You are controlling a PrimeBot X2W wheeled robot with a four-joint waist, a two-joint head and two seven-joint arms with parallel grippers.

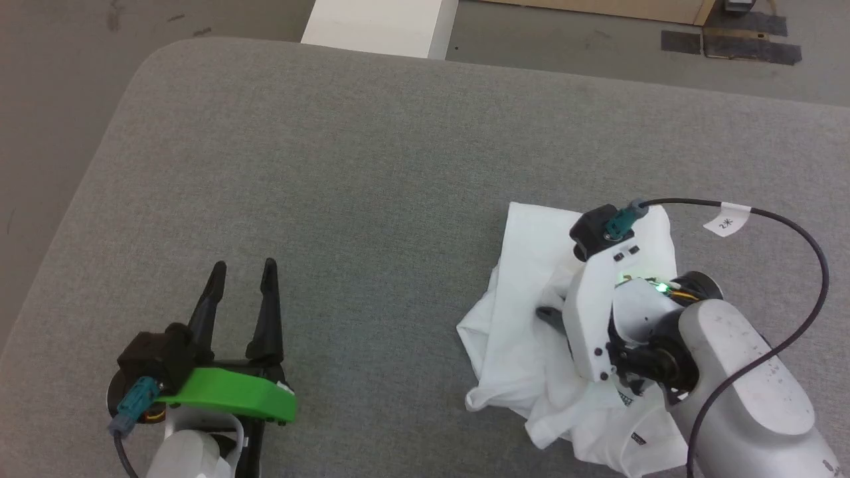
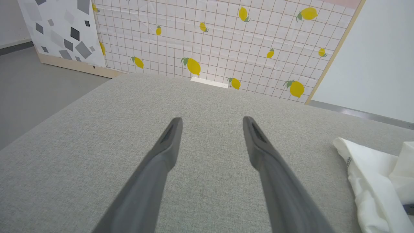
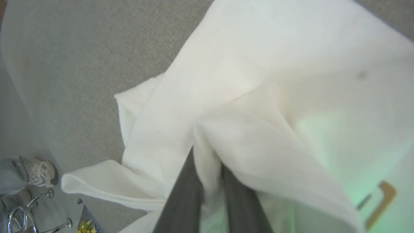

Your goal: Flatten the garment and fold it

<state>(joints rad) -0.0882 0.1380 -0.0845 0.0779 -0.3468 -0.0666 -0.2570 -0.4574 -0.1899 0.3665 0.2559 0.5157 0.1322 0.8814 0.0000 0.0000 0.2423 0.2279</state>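
- The right gripper (image 3: 207, 174) has its two dark fingers (image 3: 184, 197) drawn close together, pinching a raised fold of the garment (image 3: 258, 81) between them; the fingertips are buried in the cloth.
- From the head, that gripper's white wrist points down over the near right part of the grey padded table (image 1: 372, 166), with a black cable (image 1: 797, 232) looping above that same part.
- The garment lies crumpled on the table's near right part, one flat corner towards the table's far edge and bunched folds towards its near edge.
- The left gripper (image 1: 244, 265) stands wide, nothing between its fingers, over the table's bare near left part.
- A white box (image 1: 378, 26) stands beyond the table's far edge.
- A lemon-patterned panel (image 2: 226, 38) rises beyond that far edge too.
- A person's shoe (image 3: 38, 171) is on the floor beside the table's edge.
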